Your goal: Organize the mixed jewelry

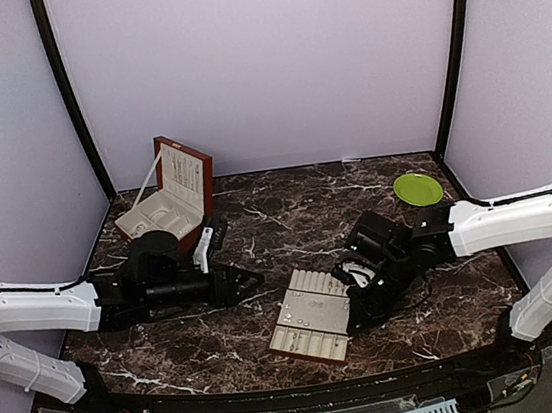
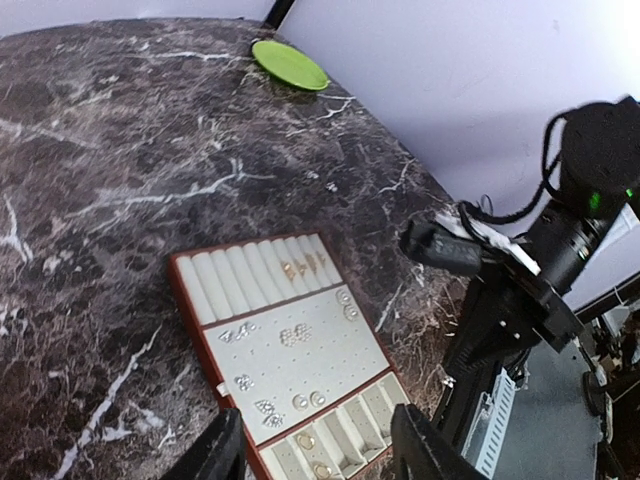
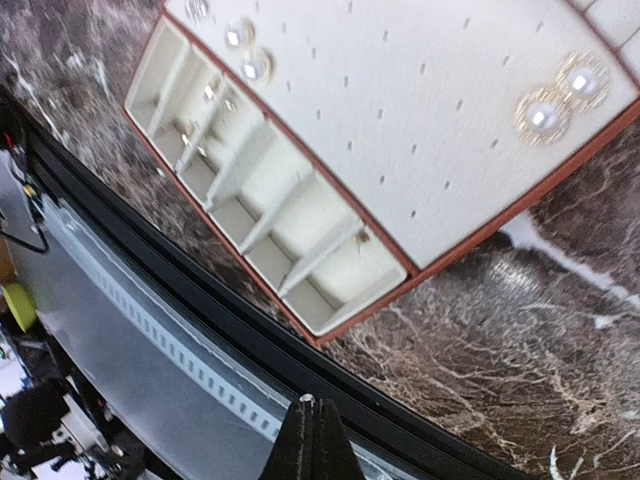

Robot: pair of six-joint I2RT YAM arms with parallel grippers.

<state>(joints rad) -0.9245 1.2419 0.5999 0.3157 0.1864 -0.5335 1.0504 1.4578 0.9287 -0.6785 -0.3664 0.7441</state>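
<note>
your left claw (image 2: 318, 432) is spread, its two dark fingers (image 2: 218, 452) standing apart with nothing between them. it hangs beside the far left corner of the tray (image 1: 311, 323). from overhead it sits just left of the tray and points toward it. your right claw (image 3: 309, 432) is pressed together into a single point and pinches nothing. it hovers off the tray's right side, close to the front edge of the counter (image 1: 287, 215).

most of the jewelry (image 2: 292, 335) lies in the tray. silvery clusters sit scattered on the perforated middle panel. a few gold-toned pieces (image 2: 305, 265) are tucked into the ring rolls at the far end. more small rings (image 2: 306, 440) lie in the divided slots at the near end. through the right wrist camera you see a pearl pair (image 3: 560, 95) side by side near the panel's edge. two small round studs (image 3: 245, 50) sit on the panel just beside the slots.

two pale specks (image 2: 322, 181) lie on the bare counter between the tray and the green plate (image 1: 418, 188). they may be loose pieces, but they are too small to tell.

the wooden box (image 1: 187, 177) stands open at the back left with its lid upright, well apart from the tray. the plate sits at the back right.
</note>
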